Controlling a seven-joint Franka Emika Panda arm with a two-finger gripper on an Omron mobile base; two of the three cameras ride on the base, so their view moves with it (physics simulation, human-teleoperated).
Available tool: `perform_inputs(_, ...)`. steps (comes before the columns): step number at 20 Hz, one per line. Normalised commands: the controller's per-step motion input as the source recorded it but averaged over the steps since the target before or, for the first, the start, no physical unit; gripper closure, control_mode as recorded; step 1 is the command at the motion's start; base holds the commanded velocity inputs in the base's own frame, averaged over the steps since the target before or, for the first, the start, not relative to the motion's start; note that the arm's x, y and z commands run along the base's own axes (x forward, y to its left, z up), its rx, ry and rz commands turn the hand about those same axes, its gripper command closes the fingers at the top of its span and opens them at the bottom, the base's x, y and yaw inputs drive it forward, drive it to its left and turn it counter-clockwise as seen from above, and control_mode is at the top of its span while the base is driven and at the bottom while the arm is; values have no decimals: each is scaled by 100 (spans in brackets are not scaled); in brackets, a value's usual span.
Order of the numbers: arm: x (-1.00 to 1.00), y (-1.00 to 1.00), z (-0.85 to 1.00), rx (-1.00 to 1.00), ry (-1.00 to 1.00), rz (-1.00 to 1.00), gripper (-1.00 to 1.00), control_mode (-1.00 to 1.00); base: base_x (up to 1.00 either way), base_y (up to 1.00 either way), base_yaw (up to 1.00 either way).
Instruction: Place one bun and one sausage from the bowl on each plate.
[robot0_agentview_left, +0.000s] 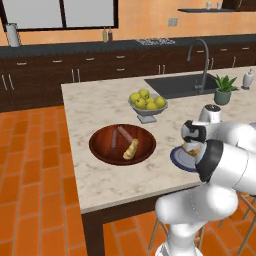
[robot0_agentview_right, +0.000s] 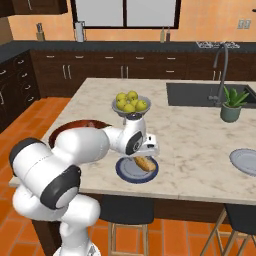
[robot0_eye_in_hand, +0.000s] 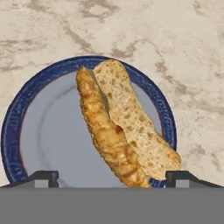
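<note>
One bun (robot0_eye_in_hand: 124, 131) on navy-rimmed plate (robot0_eye_in_hand: 13, 131)

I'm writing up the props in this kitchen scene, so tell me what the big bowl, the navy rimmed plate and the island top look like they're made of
The bowl looks like dark reddish-brown wood with a smooth, slightly glossy finish, judging by its warm colour.

The plate seems glazed ceramic: an even grey-blue centre and solid navy rim. It could also be plastic.

The island top looks like polished marble or similar stone, pale beige with brownish veining.
</note>
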Motion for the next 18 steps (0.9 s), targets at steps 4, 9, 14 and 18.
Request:
perform_inputs(4, 1, 99, 100, -2, 0, -6, -100, -100, 0, 0, 0)
perform_inputs(9, 52, 100, 63, 2, -9, 0, -100, -100, 0, 0, 0)
perform_inputs(14, 56, 100, 2, 1, -17, 12, -100, -100, 0, 0, 0)
perform_inputs(18, 58, 100, 9, 0, -30, 15, -100, -100, 0, 0, 0)
